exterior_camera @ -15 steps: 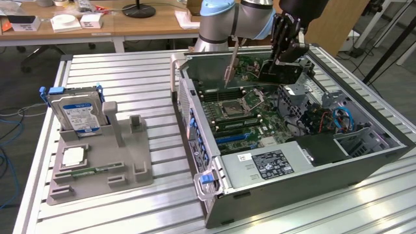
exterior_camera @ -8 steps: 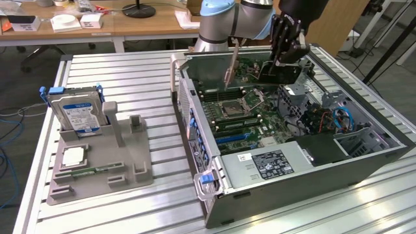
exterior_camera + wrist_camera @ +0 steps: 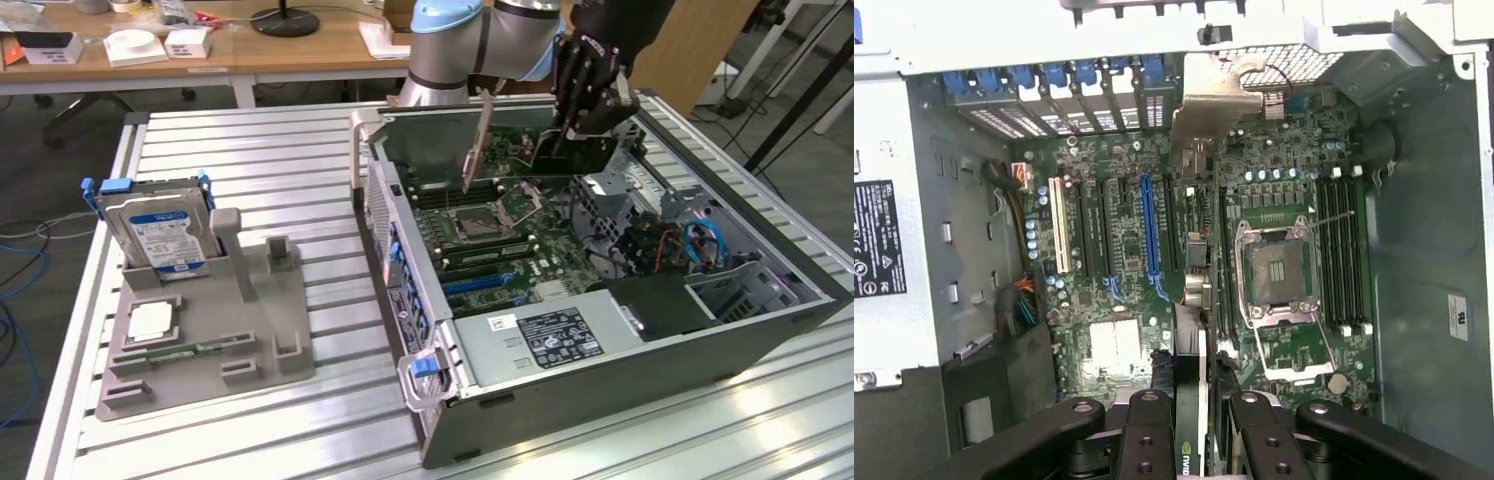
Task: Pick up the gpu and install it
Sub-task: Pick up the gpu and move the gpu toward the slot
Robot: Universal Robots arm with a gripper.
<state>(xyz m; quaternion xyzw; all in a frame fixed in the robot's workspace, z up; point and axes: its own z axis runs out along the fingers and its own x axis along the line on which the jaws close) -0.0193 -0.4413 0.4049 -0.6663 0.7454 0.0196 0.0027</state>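
Note:
My gripper [image 3: 587, 122] hangs over the open computer case [image 3: 400, 250], with the gpu [image 3: 523, 156] between its fingers. The card stands on edge above the motherboard [image 3: 494, 235], and its grey metal bracket [image 3: 475, 142] points down toward the board near the case's rear wall. In the wrist view the gpu [image 3: 1194, 300] is seen edge-on between my black fingers [image 3: 1150, 430], with its bracket [image 3: 1219, 95] at the far end by the rear slot covers. It hovers over the board between the blue slot [image 3: 1150, 235] and the processor socket [image 3: 1279, 265].
On the exterior view's left a grey holder tray [image 3: 200, 350] carries a silver hard drive [image 3: 160, 235], a memory stick [image 3: 187, 352] and a small chip [image 3: 150, 320]. Inside the case are the power supply [image 3: 547, 335], drive cage [image 3: 727, 290] and cables [image 3: 701, 245].

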